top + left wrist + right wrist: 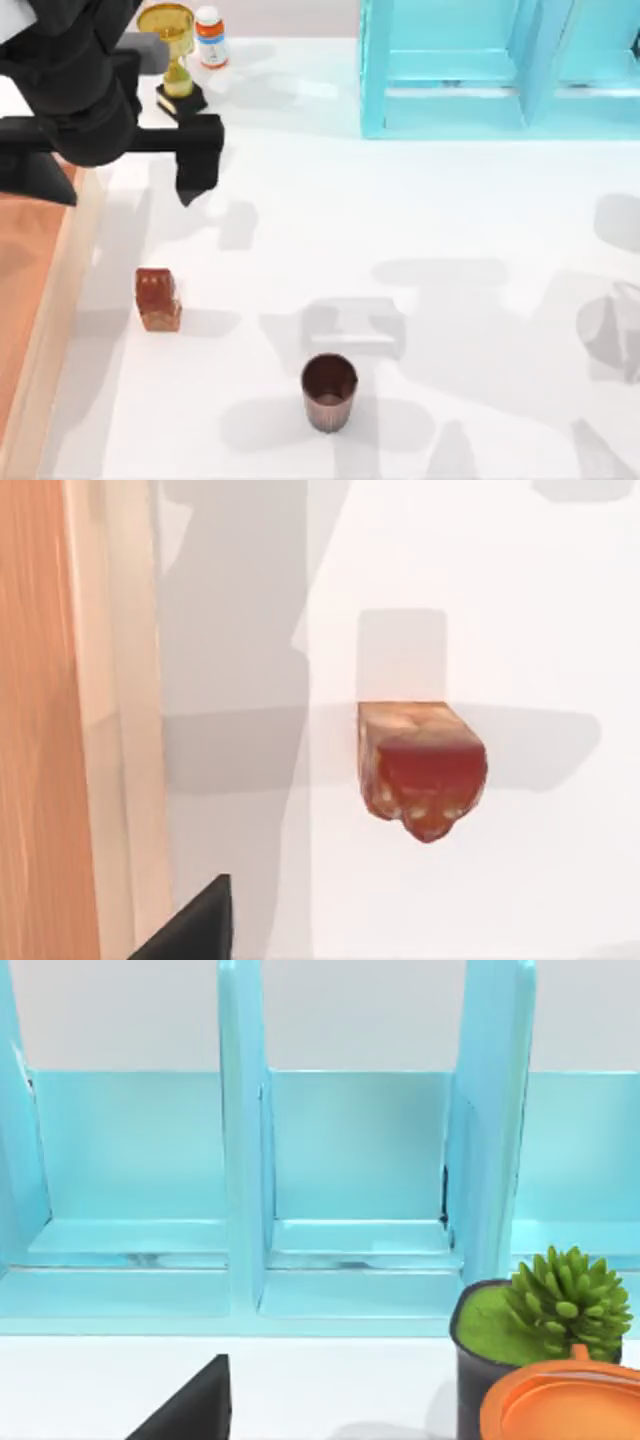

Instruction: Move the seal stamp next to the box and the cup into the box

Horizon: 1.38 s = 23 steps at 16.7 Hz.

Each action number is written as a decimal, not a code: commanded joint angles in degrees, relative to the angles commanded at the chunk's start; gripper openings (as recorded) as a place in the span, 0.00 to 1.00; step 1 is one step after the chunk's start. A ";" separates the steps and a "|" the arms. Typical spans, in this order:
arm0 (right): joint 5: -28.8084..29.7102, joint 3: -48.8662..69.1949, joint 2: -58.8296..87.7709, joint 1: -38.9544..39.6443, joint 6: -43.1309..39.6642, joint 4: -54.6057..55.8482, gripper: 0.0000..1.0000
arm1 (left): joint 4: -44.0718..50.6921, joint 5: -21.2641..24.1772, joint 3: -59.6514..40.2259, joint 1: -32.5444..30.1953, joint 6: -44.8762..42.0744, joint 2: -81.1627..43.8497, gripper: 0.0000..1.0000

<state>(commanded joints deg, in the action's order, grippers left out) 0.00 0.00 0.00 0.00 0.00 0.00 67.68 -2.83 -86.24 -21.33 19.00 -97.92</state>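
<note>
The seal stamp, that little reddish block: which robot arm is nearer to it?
Left. The left gripper hangs above the table just beyond the seal stamp. The right arm is far off, facing the cyan shelf unit.

Bright, even light falls on the white desk [420, 220], where soft grey shadows (arm-shaped, blurry-edged) spread without glare.

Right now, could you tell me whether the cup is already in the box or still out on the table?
Out. The cup stands upright on the white table, well right of the box.
</note>
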 joint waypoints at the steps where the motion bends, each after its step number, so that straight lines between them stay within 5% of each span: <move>1: 0.00 0.00 0.00 0.00 0.00 0.00 1.00 | 0.22 0.14 -0.19 -0.62 0.64 -0.45 1.00; 18: 0.00 0.00 0.00 0.00 0.00 0.00 1.00 | 4.45 2.92 -7.54 -29.93 30.79 -13.24 1.00; 23: 0.00 0.00 0.00 0.00 0.00 0.00 1.00 | 4.58 2.96 -8.00 -32.28 33.12 -14.10 1.00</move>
<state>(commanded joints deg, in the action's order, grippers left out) 0.00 0.00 0.00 0.00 0.00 0.00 72.26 0.13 -94.23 -53.61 52.12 -112.02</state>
